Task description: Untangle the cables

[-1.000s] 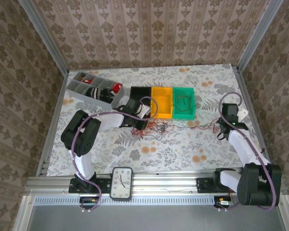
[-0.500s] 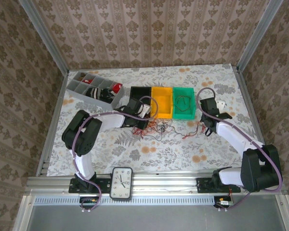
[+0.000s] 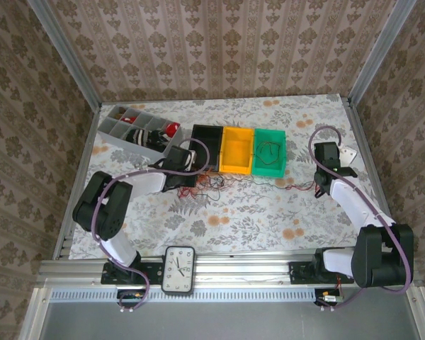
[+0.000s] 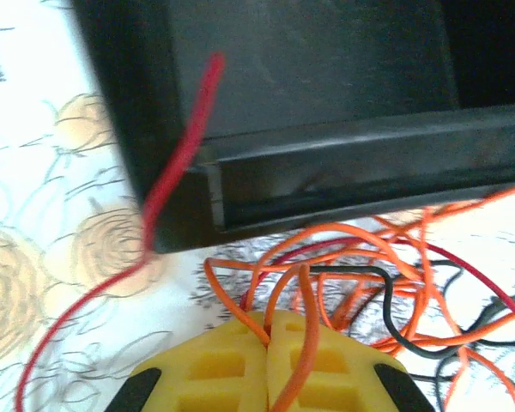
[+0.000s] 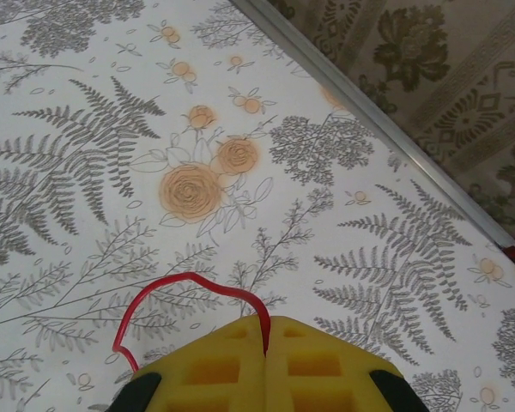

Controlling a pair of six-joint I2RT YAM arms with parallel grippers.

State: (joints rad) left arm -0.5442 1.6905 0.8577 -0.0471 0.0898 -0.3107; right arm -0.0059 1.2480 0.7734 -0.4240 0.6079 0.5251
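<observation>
While both pairs of jaws sit pinched tight on wire, I read the pose as a pull-apart. My left gripper (image 4: pixel 266 324) clamps an orange cable (image 4: pixel 303 296) just at six o'clock of the black bin (image 3: pixel 207 134), anchoring the knot of cables (image 3: pixel 216 185) lying there on the table (image 3: pixel 255 212); a loose red strand (image 4: pixel 184 142) rises across the bin's corner. My right gripper (image 5: pixel 264 324) nips a red cable (image 5: pixel 189 276) well off toward three o'clock, so that it can be drawn clear. Snagging on the orange loops looks likely.
</observation>
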